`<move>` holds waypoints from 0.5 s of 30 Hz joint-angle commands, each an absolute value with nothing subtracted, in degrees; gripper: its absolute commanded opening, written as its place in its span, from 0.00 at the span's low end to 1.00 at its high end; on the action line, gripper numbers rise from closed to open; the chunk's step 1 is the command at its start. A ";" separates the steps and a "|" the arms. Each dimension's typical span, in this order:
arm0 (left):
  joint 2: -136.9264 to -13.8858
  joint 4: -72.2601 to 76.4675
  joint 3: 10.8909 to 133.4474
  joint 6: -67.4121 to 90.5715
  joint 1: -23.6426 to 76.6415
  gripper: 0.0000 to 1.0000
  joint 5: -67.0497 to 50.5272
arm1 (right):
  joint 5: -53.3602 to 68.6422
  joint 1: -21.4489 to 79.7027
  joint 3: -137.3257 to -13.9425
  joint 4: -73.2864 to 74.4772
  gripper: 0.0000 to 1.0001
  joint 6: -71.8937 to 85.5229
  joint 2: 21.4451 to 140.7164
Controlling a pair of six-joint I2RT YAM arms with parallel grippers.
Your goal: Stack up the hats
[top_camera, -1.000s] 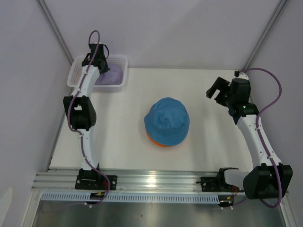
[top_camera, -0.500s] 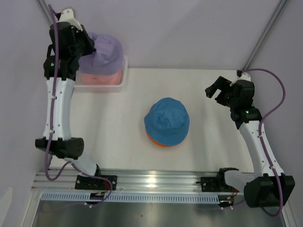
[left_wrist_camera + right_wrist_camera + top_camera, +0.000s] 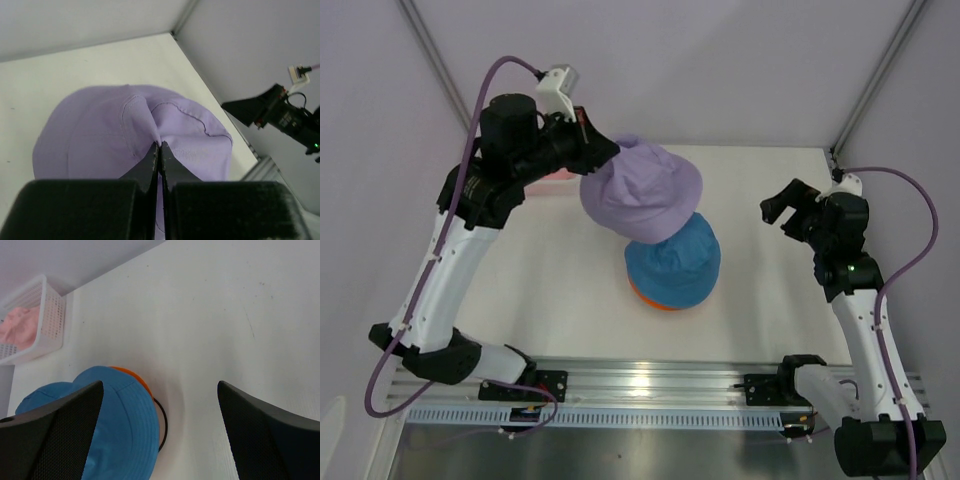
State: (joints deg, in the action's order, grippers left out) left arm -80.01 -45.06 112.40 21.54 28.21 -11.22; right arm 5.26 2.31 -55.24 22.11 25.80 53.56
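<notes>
The left jaws pinch a fold in the crown of the lavender bucket hat (image 3: pixel 640 190), holding it aloft over the far edge of the blue hat (image 3: pixel 675 265); whether the two touch is unclear. The blue hat caps the orange hat (image 3: pixel 654 303) on the tabletop (image 3: pixel 560 290). The right jaws gape wide, empty. The pink hat (image 3: pixel 17 325) lies in the white mesh basket (image 3: pixel 50 315).

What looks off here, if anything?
Nothing spilled or damaged. The purple hat hangs tilted from the left claw, pinched into a crease, partly over the blue hat. The orange hat peeks out under the blue one's near edge, so that pair sits slightly offset.
</notes>
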 commanded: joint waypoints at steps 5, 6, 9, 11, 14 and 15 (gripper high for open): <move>-76.20 -42.11 106.28 23.02 36.03 0.01 -13.79 | 3.86 0.53 -55.72 27.59 1.00 27.25 46.94; -76.20 -40.27 104.35 23.20 37.43 0.02 -14.23 | 5.26 -1.13 -55.72 27.77 1.00 27.59 45.80; -77.42 -38.59 102.05 23.90 40.42 0.02 -15.46 | 6.50 -1.23 -55.63 28.12 1.00 28.04 44.22; -78.83 -38.23 102.13 24.43 41.83 0.01 -16.78 | 6.86 -1.23 -55.72 28.82 1.00 28.21 43.86; -81.21 -38.50 102.92 24.35 44.47 0.01 -16.96 | 7.56 -1.23 -55.72 29.00 1.00 28.39 43.68; -82.08 -38.67 103.18 24.35 45.52 0.01 -17.31 | 8.25 -1.23 -55.55 29.00 1.00 28.56 43.68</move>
